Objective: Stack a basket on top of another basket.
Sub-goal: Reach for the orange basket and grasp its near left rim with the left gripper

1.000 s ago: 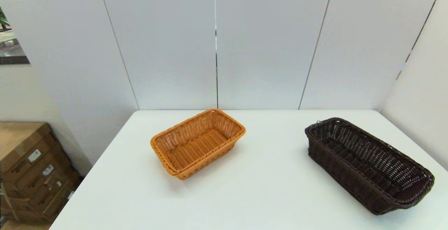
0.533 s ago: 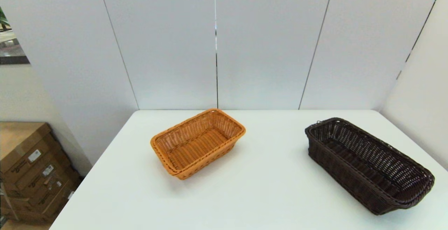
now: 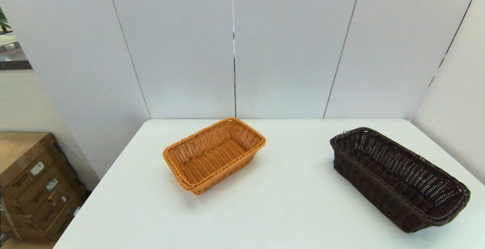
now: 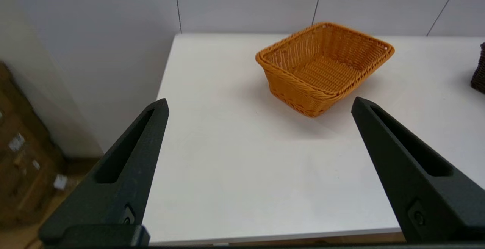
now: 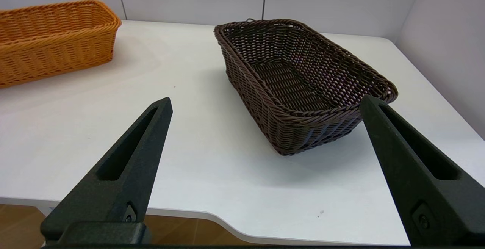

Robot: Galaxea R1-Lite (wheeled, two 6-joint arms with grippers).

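The dark brown basket (image 3: pixel 398 177) lies on the right side of the white table (image 3: pixel 284 203), empty and upright. In the right wrist view the dark brown basket (image 5: pixel 299 82) is just ahead of my right gripper (image 5: pixel 265 103), which is open and holds nothing, back near the table's front edge. The orange-tan basket (image 3: pixel 214 154) sits left of centre, also empty. My left gripper (image 4: pixel 259 103) is open too, short of the table's front edge, with the orange-tan basket (image 4: pixel 326 65) well ahead of it. Neither arm shows in the head view.
Grey wall panels (image 3: pixel 235 48) close off the back and right of the table. Cardboard boxes (image 3: pixel 34 188) stand on the floor to the left, below table height. A wide strip of bare tabletop lies between the two baskets.
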